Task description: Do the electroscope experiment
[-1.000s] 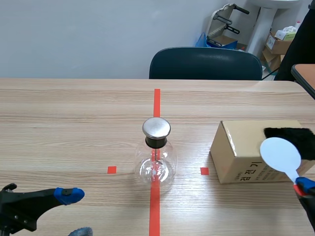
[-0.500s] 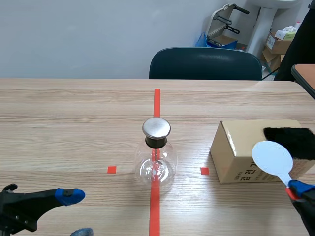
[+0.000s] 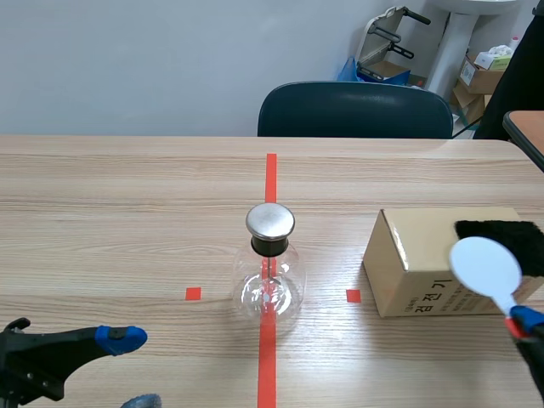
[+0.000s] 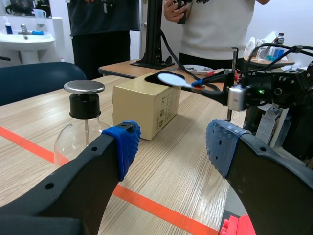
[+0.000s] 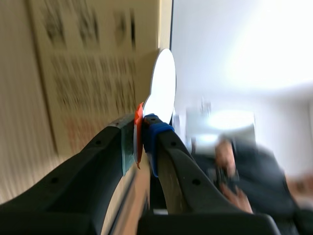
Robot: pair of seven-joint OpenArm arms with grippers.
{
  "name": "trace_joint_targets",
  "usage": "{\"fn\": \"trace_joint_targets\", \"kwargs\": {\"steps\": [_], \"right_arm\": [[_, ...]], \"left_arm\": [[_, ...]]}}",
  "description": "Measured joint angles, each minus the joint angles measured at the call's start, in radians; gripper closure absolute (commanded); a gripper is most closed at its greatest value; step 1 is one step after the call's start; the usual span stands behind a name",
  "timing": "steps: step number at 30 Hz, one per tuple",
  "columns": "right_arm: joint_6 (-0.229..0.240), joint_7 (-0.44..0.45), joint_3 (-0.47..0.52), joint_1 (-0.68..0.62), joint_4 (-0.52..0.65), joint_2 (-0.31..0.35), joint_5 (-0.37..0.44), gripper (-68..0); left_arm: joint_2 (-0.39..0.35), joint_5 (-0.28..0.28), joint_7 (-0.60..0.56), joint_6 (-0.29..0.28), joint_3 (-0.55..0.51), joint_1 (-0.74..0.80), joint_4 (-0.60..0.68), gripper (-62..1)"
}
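Our right fingers [image 5: 178,164] pinch the paddle [image 3: 484,265] by its handle, its disc pointing out past them, and the flask [image 3: 269,289] stands well off to their left (our left fingers [image 4: 122,144] are spread).

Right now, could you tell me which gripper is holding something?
The right gripper, shut on the red handle of the white paddle by the cardboard box; the left gripper is open and empty.

Glass-flask electroscope [image 3: 269,276] with a metal disc cap [image 3: 270,221], standing on the wooden table's [image 3: 127,212] red centre line. To its right, a cardboard box [image 3: 412,259] bearing a black fur pad [image 3: 501,231]. The right gripper [image 3: 527,323] clamps the white paddle [image 3: 484,265] by its red handle, disc before the box. The left gripper [image 3: 129,368] is raised, fingers apart.
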Motion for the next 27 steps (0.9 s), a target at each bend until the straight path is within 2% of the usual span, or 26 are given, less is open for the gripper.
{"fn": "trace_joint_targets", "kwargs": {"steps": [1, 3, 5, 9, 11, 13, 18, 20, 23, 27], "right_arm": [[0.0, 0.037, 0.0, 0.0, 0.0, 0.0, -0.001, -1.7], [0.0, 0.023, 0.0, -0.001, 0.0, -0.003, -0.003, -1.7], [0.0, -0.079, 0.0, 0.0, 0.0, -0.002, -0.004, -1.7], [0.0, -0.372, 0.0, 0.0, 0.0, -0.002, 0.009, -1.7], [0.0, -0.412, 0.0, 0.0, 0.0, -0.002, 0.008, -1.7], [0.0, -0.367, 0.0, 0.0, 0.0, -0.002, 0.007, -1.7], [0.0, 0.0, 0.0, 0.0, 0.0, 0.003, -0.004, -1.7], [0.0, 0.043, 0.0, -0.001, 0.0, 0.001, -0.007, -1.7], [0.0, -0.075, 0.0, 0.0, 0.0, -0.003, -0.007, -1.7], [0.0, -0.368, 0.0, 0.0, 0.0, -0.002, 0.005, -1.7]], "left_arm": [[0.0, 0.0, 0.0, 0.0, 0.0, 0.0, 0.0, -32.8], [0.0, 0.0, 0.0, 0.0, 0.0, 0.0, 0.0, -32.8], [0.0, 0.0, 0.0, 0.0, 0.0, 0.0, 0.0, -32.8], [0.0, 0.0, 0.0, 0.0, 0.0, 0.0, 0.0, -32.8], [0.0, 0.0, 0.0, 0.0, 0.0, 0.0, 0.0, -32.8], [0.0, 0.0, 0.0, 0.0, 0.0, 0.0, 0.0, -32.8], [0.0, 0.0, 0.029, 0.0, 0.0, 0.0, 0.0, -32.8], [0.0, 0.0, 0.032, 0.0, 0.0, 0.0, 0.0, -32.8], [0.0, 0.0, 0.032, 0.0, 0.0, 0.0, 0.0, -32.8], [0.0, 0.0, 0.031, 0.0, 0.0, 0.0, 0.0, -32.8]]}}
